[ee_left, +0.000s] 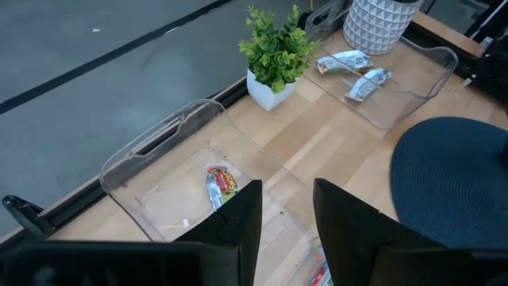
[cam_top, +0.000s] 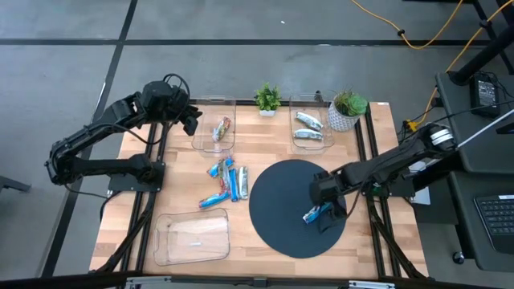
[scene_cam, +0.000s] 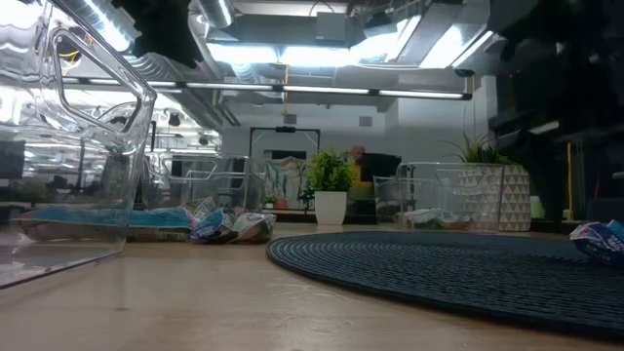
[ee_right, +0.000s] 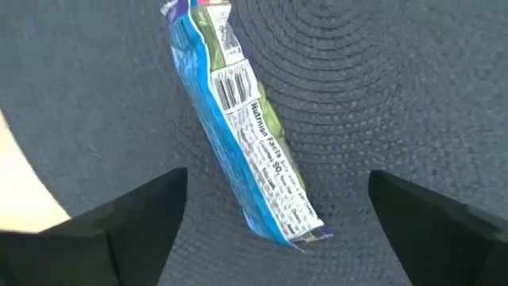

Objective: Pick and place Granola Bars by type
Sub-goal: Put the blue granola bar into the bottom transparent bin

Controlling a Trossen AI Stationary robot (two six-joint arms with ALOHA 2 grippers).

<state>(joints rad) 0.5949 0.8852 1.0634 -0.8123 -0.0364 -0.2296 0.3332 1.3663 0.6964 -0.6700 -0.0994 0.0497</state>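
Note:
A blue-wrapped granola bar (ee_right: 238, 135) lies flat on the dark round mat (cam_top: 281, 205); it also shows in the high view (cam_top: 313, 214). My right gripper (ee_right: 278, 218) hovers over it, open, one finger on either side of the bar's end and apart from it. Several blue and silver-white bars (cam_top: 226, 181) lie in a loose pile on the wood between the trays. A red-orange bar (ee_left: 221, 184) lies in the far-left clear tray (cam_top: 213, 128). Two silver-white bars (cam_top: 308, 128) lie in the far-right clear tray (cam_top: 299, 103). My left gripper (ee_left: 286, 214) is partly open above the far-left tray's near edge.
A third clear tray (cam_top: 193, 237) sits at the near left of the table. A small green plant in a white pot (cam_top: 267, 99) stands between the far trays, and a larger plant in a patterned pot (cam_top: 346, 111) stands at the far right corner.

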